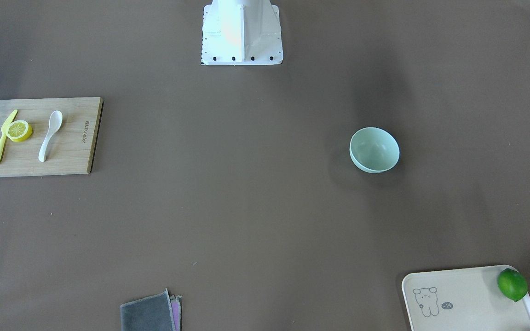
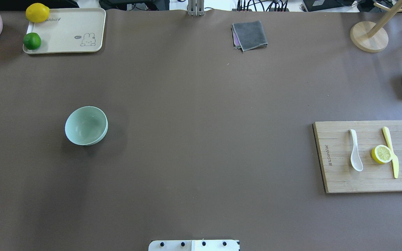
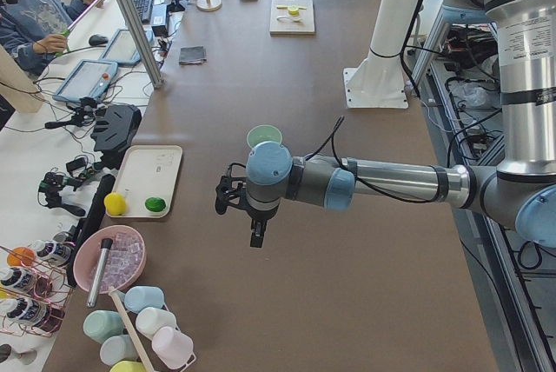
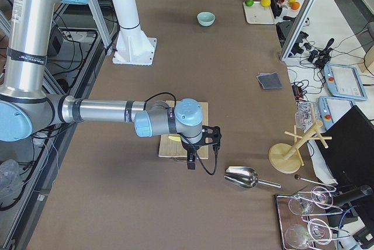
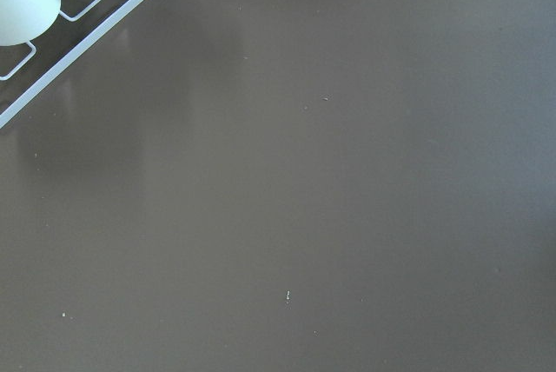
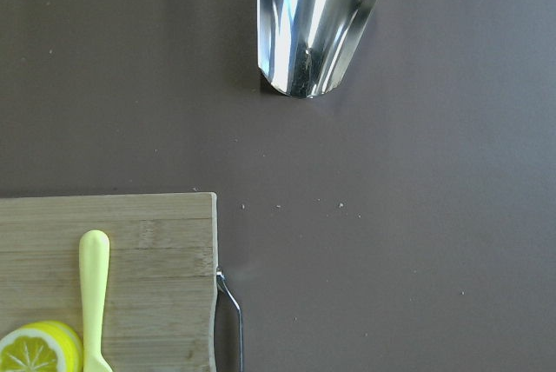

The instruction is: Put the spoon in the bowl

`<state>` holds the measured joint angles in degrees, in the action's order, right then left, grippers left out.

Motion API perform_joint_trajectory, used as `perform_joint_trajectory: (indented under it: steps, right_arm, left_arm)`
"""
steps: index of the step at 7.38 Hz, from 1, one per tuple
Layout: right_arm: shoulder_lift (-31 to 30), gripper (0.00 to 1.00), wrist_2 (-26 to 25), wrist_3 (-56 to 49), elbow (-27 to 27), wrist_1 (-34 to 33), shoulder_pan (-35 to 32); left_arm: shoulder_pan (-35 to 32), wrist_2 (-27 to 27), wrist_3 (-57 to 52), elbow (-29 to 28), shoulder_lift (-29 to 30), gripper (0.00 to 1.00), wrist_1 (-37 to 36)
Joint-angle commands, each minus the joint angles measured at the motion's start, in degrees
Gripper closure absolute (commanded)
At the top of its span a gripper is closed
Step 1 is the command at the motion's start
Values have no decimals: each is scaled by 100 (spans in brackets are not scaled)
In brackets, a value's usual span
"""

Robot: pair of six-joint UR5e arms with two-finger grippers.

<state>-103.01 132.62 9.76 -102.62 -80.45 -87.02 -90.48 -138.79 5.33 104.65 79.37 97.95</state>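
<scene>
Spoon: lies flat on the wooden cutting board at the right of the overhead view, scoop end toward the robot, well apart from the bowl.

Left to right across that view: cream tray, holding a lime and a lemon; mint-green bowl, upright on the table; folded grey cloth; then the board, carrying spoon, lemon half and yellow knife side by side.

Left gripper: hangs above bare table beyond the bowl. Right gripper: hangs just past the board's outer end. Jaws of both: cannot tell whether parted or closed.
</scene>
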Motion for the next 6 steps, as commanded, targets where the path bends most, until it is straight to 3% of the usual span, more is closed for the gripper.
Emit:
perform_joint_trajectory:
  steps: [1,6]
  right_arm:
    - [9,0,0,0,5,-58,1]
    - [0,0,79,26,41,-24,1]
  left_arm:
    - [22,9,4,-32,-165,2,-30]
    - [74,27,12,29,-492,2,-294]
